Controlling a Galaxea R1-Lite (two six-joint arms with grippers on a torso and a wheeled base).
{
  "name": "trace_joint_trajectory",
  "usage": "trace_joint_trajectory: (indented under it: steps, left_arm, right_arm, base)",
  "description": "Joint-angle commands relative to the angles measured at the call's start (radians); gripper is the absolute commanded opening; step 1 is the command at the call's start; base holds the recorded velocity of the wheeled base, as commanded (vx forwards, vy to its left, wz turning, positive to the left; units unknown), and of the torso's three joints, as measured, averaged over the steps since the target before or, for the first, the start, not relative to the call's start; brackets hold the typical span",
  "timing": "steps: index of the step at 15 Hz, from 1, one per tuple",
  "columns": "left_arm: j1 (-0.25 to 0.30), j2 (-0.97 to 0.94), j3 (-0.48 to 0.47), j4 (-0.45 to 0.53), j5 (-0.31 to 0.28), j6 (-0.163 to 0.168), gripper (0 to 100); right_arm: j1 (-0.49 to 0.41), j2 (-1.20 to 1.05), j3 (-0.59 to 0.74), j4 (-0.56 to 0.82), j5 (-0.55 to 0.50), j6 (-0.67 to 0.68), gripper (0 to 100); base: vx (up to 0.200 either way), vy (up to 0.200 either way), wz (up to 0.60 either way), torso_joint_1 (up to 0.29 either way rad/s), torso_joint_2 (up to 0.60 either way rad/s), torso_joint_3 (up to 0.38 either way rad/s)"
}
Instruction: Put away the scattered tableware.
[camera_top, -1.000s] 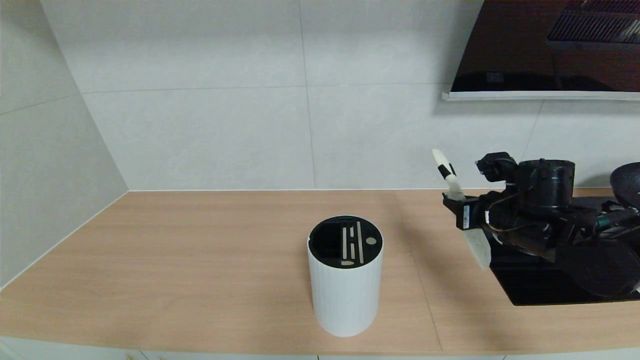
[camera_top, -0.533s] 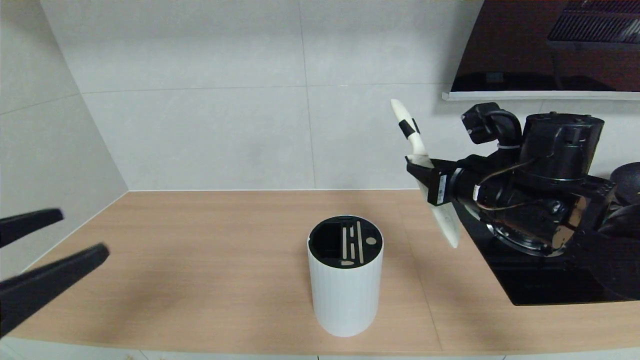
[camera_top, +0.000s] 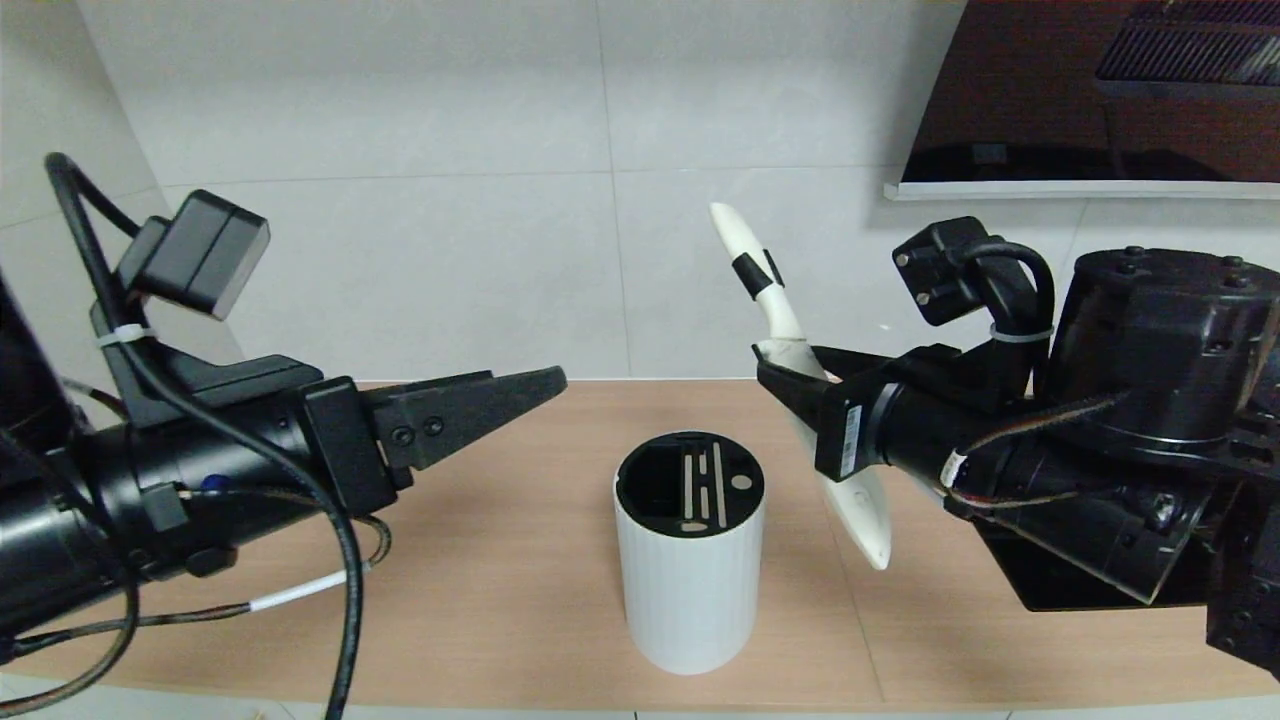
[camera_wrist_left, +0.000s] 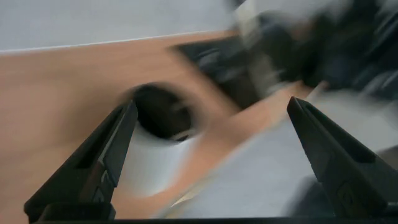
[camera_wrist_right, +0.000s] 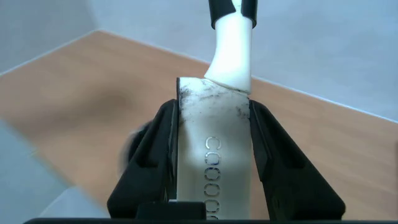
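The right gripper is clamped on the knife, tilted blade-down just right of the holder, so the slanted blade may miss a slot and topple the holder, which the wide-open, empty left gripper on its left isn't steadying.

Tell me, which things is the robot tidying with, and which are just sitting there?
For the job: the knife, held by the right gripper; the white holder with slots; the left gripper, open.

Just sitting there: the stove top, the hood, the counter.
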Motion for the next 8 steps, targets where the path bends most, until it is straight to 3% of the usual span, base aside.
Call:
trace_joint_trajectory:
  steps: [1,6,8]
  left_arm:
    - [-0.044,0.105,0.030,-0.094,0.002,-0.053,100]
    - [-0.083,0.261,0.096,-0.399,0.016,-0.067,100]
    - [-0.090,0.277,0.109,-0.494,0.016,-0.116,100]
  right_arm:
    - [0.068,0.000,-0.001,-0.002,-0.005,0.026,0]
    - [0.165,0.056,-0.013,-0.013,-0.036,0.048,0]
    - [0.195,0.073,-0.012,-0.033,-0.043,0.048,0]
  base:
    - [0.000,0.000,0.00,0.000,0.00,0.000]
    - [0.000,0.000,0.00,0.000,0.00,0.000]
    - [0.000,0.000,0.00,0.000,0.00,0.000]
